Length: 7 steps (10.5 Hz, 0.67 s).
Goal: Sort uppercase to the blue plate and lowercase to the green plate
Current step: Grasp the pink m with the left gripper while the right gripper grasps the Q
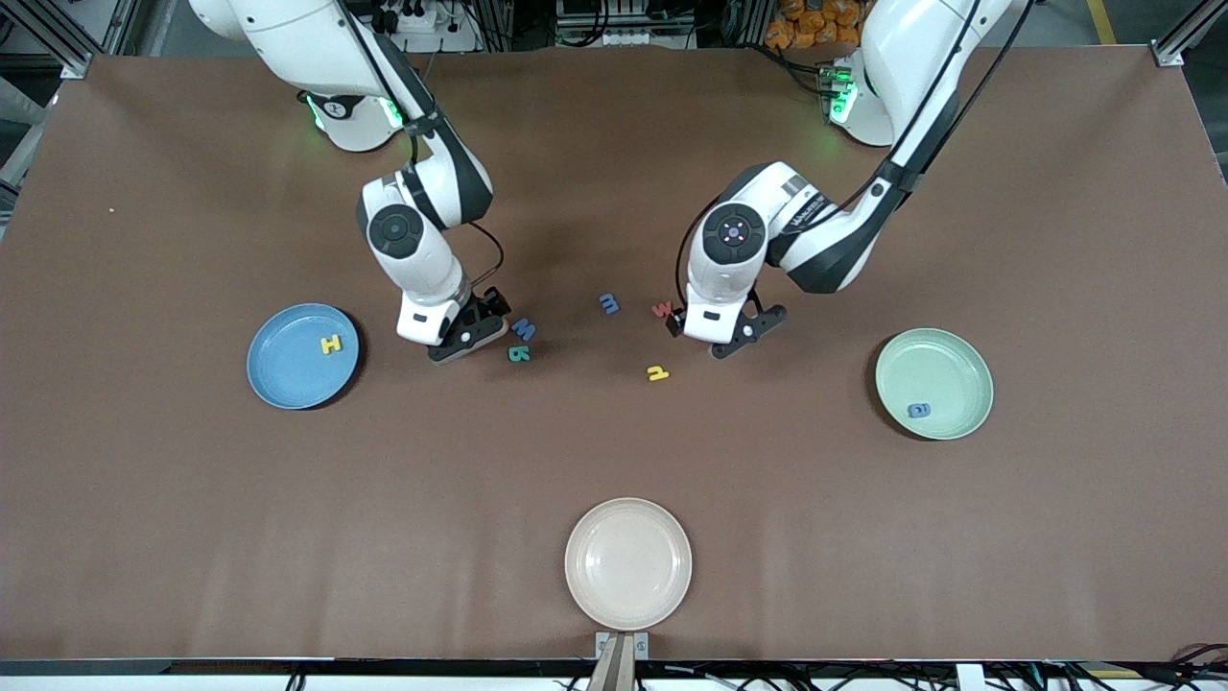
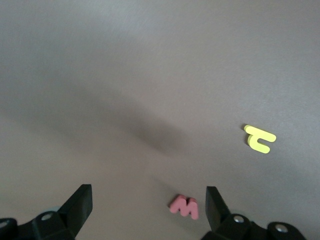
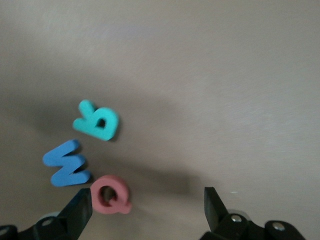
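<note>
Two of eight letters sorted, judging by the front view, with six left to do. Finding the yellow H (image 1: 331, 344) lying on the blue plate (image 1: 278, 384) at mid-height of the frame toward the right arm's end of the bench, and the blue a (image 1: 919, 410) lying in the green plate (image 1: 959, 365) toward the left arm's end. Seeing the blue W (image 1: 523, 329) and the teal capital (image 1: 519, 354) lying on the bench near the frame's middle, just beside the right end effector (image 1: 467, 336). Seeing the blue m (image 1: 609, 303) and red w (image 1: 662, 310) a little higher in the frame, the yellow n (image 1: 657, 373) lower. Noting the left end effector (image 1: 729, 331) held well up just beside the red w. Leaving aside the cream plate (image 1: 628, 566) at the lower centre.

Turning to the left wrist view: finding the left end effector (image 2: 149, 197) spread wide and gripping nothing, the red w (image 2: 184, 206) lying between its fingers but nearer one of them, the yellow n (image 2: 260, 138) well apart.

Turning to the right wrist view: finding the right end effector (image 3: 147, 200) also spread wide and holding nothing, the red Q (image 3: 111, 195) lying just inside one finger, the blue W (image 3: 66, 164) and teal capital (image 3: 97, 121) clustering near it.

Judging the next picks to be the red w and the red Q.
</note>
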### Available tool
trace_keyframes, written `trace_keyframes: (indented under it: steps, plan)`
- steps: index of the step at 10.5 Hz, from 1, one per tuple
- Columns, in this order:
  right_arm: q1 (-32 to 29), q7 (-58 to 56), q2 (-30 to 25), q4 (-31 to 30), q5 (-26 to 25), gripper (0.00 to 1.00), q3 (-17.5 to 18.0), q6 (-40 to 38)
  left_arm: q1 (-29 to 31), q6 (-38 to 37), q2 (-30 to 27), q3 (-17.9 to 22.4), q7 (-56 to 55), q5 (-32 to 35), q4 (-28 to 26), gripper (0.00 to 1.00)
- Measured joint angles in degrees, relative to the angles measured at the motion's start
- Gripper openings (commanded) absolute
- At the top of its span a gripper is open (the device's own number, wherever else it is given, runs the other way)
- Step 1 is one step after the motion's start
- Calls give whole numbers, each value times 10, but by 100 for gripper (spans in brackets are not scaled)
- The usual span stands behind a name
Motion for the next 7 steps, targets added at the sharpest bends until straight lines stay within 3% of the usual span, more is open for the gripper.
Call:
trace_keyframes:
  steps: [4,7]
  plan:
    - [0,-1,2,-3,0,94,15,6,-16,43,13,0,-156,0,0,100]
    - [0,-8,3,-5,0,71,20,6,-12,83,40,6,-296,0,16,100]
